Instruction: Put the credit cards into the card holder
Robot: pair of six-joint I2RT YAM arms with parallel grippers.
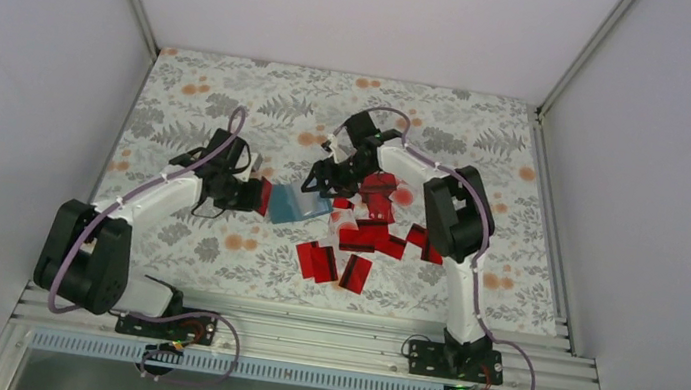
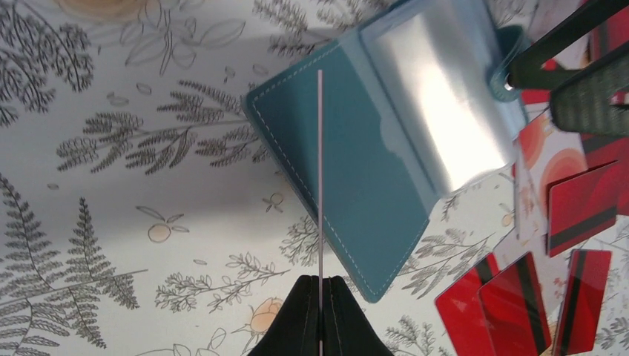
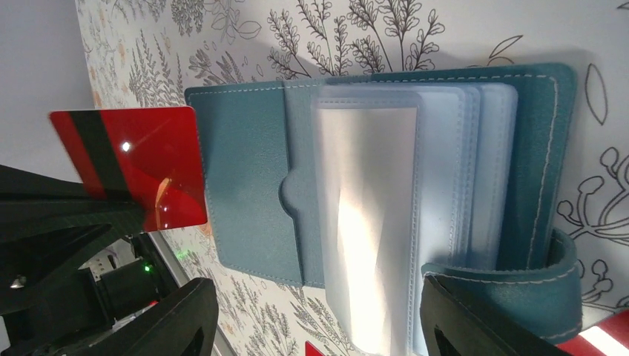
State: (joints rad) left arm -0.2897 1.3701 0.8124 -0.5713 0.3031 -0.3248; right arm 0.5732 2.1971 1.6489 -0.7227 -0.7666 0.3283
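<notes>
The step in hand is feeding a single card into the wallet. The left gripper (image 2: 320, 288) is clamped on one red card (image 3: 133, 159), pinching it by its striped end, and holds it just off the left edge of the card holder (image 3: 245, 193), not yet in any pocket. The card holder lies open and flat on the table (image 1: 233, 100), its clear sleeves (image 3: 378, 222) fanned over the right half and its strap (image 3: 512, 293) curling at the near corner. The right gripper (image 1: 327, 181) stands over the holder's far side with jaws spread wide and nothing between them. One finger sits against the strap, as if steadying the holder, though I cannot tell how firmly it bears down. The next move seems to call for lining the card's free edge up with a pocket mouth and sliding it in flat while the holder is kept from shifting; a thin card can easily skate over the leather. The rest of the credit cards (image 1: 371, 239) lie scattered to the right of the holder and nearer the arm bases, some overlapping. The table wears a pale cloth printed with ferns and orange blossoms, plain white walls (image 1: 26, 62) close it in, and a ribbed metal rail (image 1: 303, 336) runs along the near edge.
</notes>
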